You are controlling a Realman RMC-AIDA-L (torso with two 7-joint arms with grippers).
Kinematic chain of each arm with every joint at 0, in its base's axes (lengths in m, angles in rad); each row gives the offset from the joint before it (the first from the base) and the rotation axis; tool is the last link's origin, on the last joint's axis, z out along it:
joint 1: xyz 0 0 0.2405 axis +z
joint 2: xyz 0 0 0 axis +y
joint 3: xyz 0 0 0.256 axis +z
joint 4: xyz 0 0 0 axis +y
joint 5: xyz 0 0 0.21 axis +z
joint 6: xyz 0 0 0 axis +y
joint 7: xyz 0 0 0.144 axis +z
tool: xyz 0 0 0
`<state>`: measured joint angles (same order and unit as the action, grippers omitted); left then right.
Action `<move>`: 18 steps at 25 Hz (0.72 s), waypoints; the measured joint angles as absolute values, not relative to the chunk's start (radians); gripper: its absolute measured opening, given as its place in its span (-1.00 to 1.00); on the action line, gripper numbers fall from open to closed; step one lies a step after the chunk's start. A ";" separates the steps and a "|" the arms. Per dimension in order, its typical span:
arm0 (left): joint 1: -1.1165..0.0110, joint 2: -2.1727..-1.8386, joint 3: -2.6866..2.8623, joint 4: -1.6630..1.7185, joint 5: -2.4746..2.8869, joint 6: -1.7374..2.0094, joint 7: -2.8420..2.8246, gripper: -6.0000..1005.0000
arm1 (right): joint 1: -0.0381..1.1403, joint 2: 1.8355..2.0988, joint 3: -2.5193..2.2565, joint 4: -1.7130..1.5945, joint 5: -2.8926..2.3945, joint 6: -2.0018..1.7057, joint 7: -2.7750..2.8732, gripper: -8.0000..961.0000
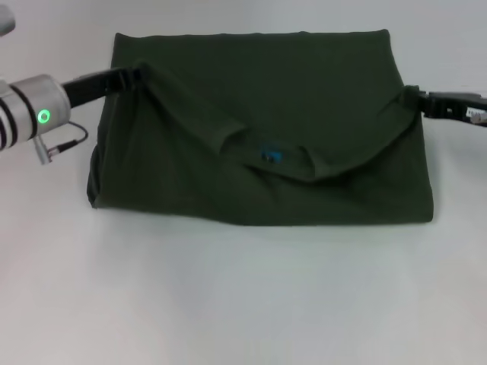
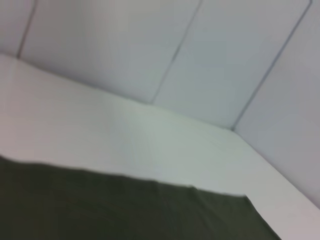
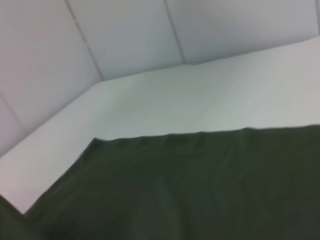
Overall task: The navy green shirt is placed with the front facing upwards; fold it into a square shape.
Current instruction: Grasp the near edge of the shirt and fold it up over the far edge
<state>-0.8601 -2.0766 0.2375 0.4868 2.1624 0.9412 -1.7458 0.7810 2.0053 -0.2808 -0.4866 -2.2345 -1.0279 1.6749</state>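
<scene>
Bare white table (image 1: 243,304) up front, navy green shirt (image 1: 304,99) folded mid-table with left gripper (image 1: 137,74) and right gripper (image 1: 415,99) pinching its side edges — looks clamped on cloth — so I'd keep both moving level, evenly tensioned.
</scene>
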 joint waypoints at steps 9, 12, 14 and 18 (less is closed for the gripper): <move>-0.897 -2.077 0.238 0.484 2.090 0.836 -1.686 -0.85 | 0.834 1.988 -0.307 -0.477 -2.179 -0.932 1.687 -0.77; -0.904 -2.069 0.239 0.486 2.078 0.825 -1.686 -0.85 | 0.846 1.967 -0.334 -0.477 -2.149 -0.926 1.713 -0.76; -0.904 -2.065 0.239 0.485 2.063 0.821 -1.685 -0.85 | 0.852 1.961 -0.345 -0.474 -2.145 -0.914 1.727 -0.75; -0.900 -2.070 0.239 0.465 2.041 0.774 -1.654 -0.85 | 0.858 1.965 -0.369 -0.433 -2.145 -0.857 1.725 -0.73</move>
